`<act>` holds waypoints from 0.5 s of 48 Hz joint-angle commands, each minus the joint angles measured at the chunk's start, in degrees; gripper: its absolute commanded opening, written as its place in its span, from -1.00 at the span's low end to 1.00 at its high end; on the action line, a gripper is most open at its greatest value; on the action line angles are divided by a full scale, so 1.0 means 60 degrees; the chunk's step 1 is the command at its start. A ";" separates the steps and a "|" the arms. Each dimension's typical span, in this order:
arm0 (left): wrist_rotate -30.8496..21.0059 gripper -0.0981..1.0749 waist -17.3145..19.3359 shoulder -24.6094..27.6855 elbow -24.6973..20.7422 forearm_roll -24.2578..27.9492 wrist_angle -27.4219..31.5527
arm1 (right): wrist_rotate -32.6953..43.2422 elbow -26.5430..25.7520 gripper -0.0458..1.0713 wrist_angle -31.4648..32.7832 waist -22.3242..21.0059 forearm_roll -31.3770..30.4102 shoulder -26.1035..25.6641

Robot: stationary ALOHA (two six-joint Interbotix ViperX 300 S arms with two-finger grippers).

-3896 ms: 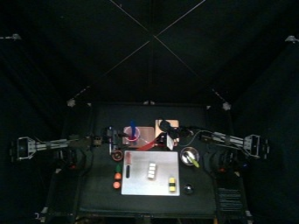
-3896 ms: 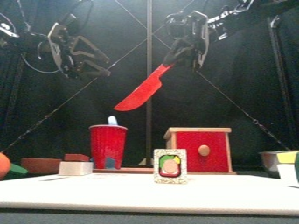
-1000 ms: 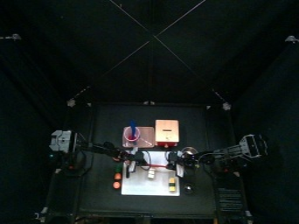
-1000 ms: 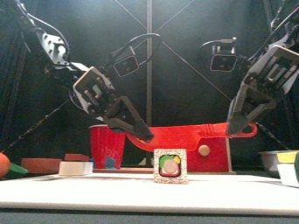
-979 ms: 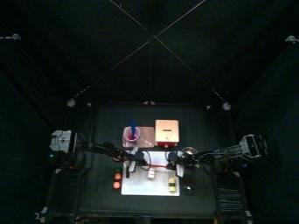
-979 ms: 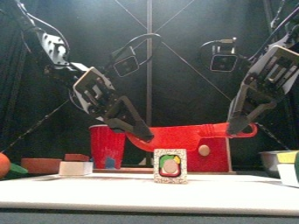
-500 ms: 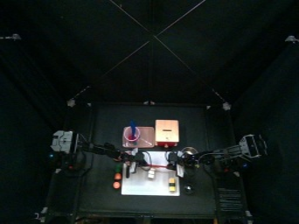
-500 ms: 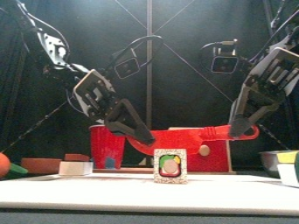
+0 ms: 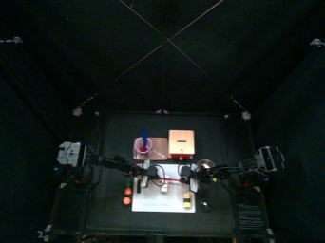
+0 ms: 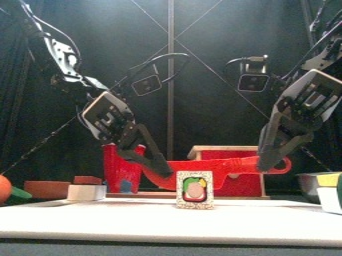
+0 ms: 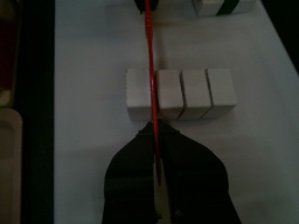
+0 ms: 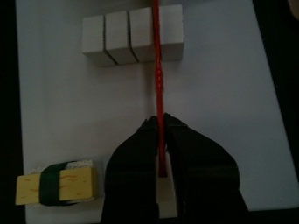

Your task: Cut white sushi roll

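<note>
Both the left gripper [image 11: 156,140] and the right gripper [image 12: 160,131] are closed on the red knife [image 10: 214,170], whose blade crosses the white sushi roll [image 11: 177,94].

White sushi roll [image 11: 181,94], red knife [image 11: 149,61], pale cutting board [image 11: 82,140].

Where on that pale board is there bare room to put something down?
The cutting board lies bare beside the white sushi roll and between the roll and the yellow-green piece. It is crowded at the roll itself, where the red knife hangs over it, held by both grippers.
</note>
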 commanded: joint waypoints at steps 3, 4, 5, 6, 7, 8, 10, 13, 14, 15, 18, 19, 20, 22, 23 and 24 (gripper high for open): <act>0.0088 -0.25 0.0176 -0.0029 0.0161 -0.0059 0.0381 | -0.0029 0.0044 -0.26 0.0073 0.0088 0.0000 0.0176; 0.0103 -0.25 0.0176 -0.0044 0.0146 -0.0073 0.0396 | -0.0029 0.0029 -0.26 0.0073 0.0088 0.0000 0.0176; 0.0103 -0.25 0.0176 -0.0059 0.0146 -0.0073 0.0410 | -0.0029 0.0015 -0.26 0.0073 0.0088 0.0000 0.0176; 0.0103 -0.25 0.0176 -0.0088 0.0146 -0.0088 0.0410 | -0.0029 0.0000 -0.26 0.0073 0.0073 -0.0015 0.0161; 0.0103 -0.25 0.0176 -0.0161 0.0146 -0.0103 0.0410 | -0.0029 0.0000 -0.26 0.0073 0.0073 -0.0029 0.0117; 0.0117 -0.25 0.0176 -0.0190 0.0146 -0.0103 0.0410 | -0.0029 -0.0015 -0.26 0.0073 0.0044 -0.0044 0.0073; 0.0117 -0.25 0.0176 -0.0308 0.0132 -0.0103 0.0439 | -0.0029 -0.0029 -0.26 0.0073 0.0029 -0.0132 -0.0029; 0.0132 -0.25 0.0176 -0.0571 0.0132 -0.0103 0.0454 | -0.0029 -0.0029 -0.26 0.0073 0.0000 -0.0308 -0.0264; 0.0132 -0.25 0.0161 -0.0674 0.0132 -0.0088 0.0454 | -0.0029 -0.0029 -0.26 0.0103 -0.0015 -0.0352 -0.0337; 0.0132 -0.25 0.0161 -0.0762 0.0117 -0.0088 0.0454 | -0.0015 -0.0029 -0.26 0.0117 -0.0015 -0.0410 -0.0439; 0.0161 -0.25 0.0103 -0.1099 0.0132 -0.0088 0.0469 | -0.0015 -0.0015 -0.26 0.0205 -0.0015 -0.0542 -0.0718; 0.0161 -0.25 0.0103 -0.1172 0.0132 -0.0103 0.0454 | -0.0015 -0.0015 -0.26 0.0234 -0.0015 -0.0586 -0.0820; 0.0161 -0.25 0.0073 -0.1260 0.0146 -0.0117 0.0454 | -0.0015 -0.0029 -0.26 0.0278 -0.0015 -0.0630 -0.0923; 0.0176 -0.25 0.0044 -0.1406 0.0146 -0.0117 0.0454 | -0.0015 -0.0029 -0.26 0.0366 -0.0015 -0.0688 -0.1157; 0.0176 -0.25 0.0015 -0.1465 0.0132 -0.0103 0.0454 | -0.0015 -0.0044 -0.26 0.0396 -0.0015 -0.0688 -0.1245; 0.0161 -0.25 -0.0029 -0.1509 0.0132 -0.0103 0.0454 | -0.0015 -0.0029 -0.26 0.0425 -0.0015 -0.0674 -0.1333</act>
